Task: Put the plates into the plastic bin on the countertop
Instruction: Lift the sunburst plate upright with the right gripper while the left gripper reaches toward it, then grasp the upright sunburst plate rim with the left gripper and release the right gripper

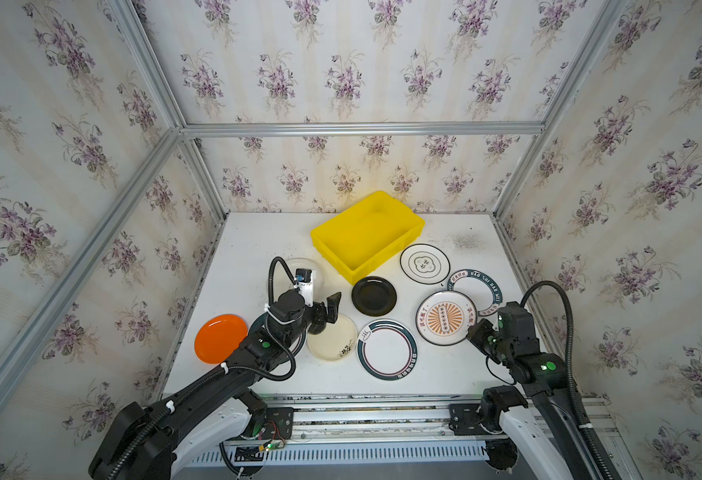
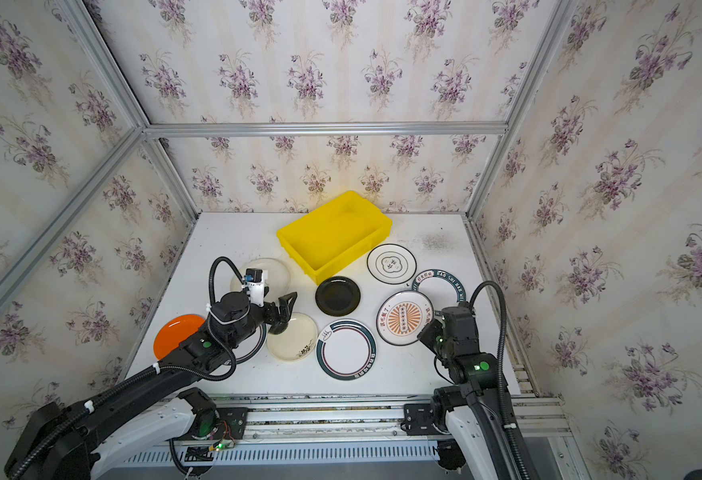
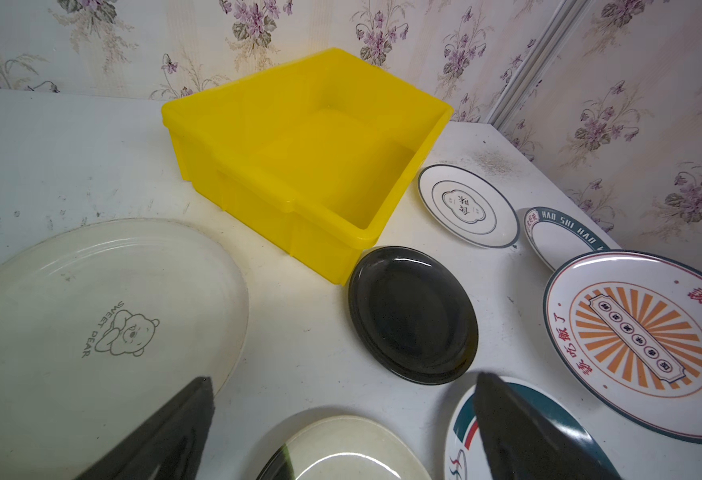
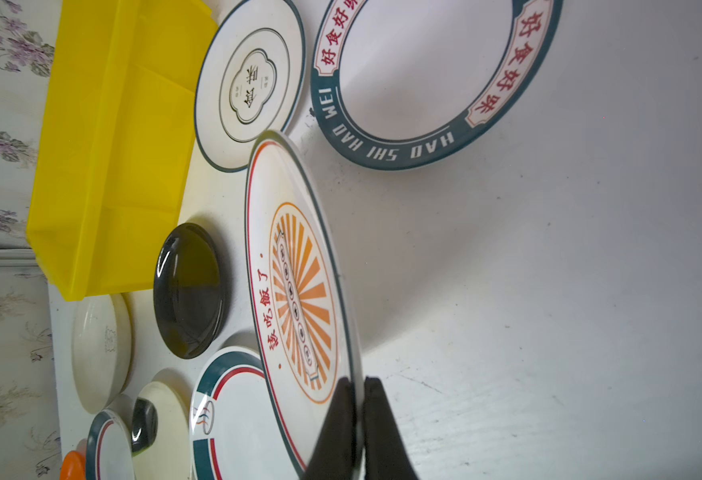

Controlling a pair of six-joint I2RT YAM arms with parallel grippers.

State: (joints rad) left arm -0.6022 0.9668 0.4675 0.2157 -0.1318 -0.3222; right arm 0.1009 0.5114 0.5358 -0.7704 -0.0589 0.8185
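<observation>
The yellow plastic bin [image 1: 368,235] [image 3: 307,166] stands empty at the back of the white countertop [image 1: 258,249]. My right gripper [image 1: 472,332] [image 4: 359,386] is shut on the near edge of the sunburst plate [image 1: 445,318] [image 4: 299,291], which is tilted up off the countertop. My left gripper [image 1: 326,313] [image 3: 343,380] hangs open above the cream plate [image 1: 332,343], holding nothing. Flat on the countertop lie a black plate [image 1: 373,296], a green-rimmed plate [image 1: 386,349], an emblem plate [image 1: 424,264], a lettered green-rimmed plate [image 1: 480,289] and an orange plate [image 1: 220,338].
A pale plate with a bear print [image 3: 91,324] lies left of the bin, partly behind my left wrist. Another green-rimmed plate [image 2: 253,349] is mostly hidden under the left arm. Wallpapered walls with aluminium framing [image 1: 357,129] close three sides.
</observation>
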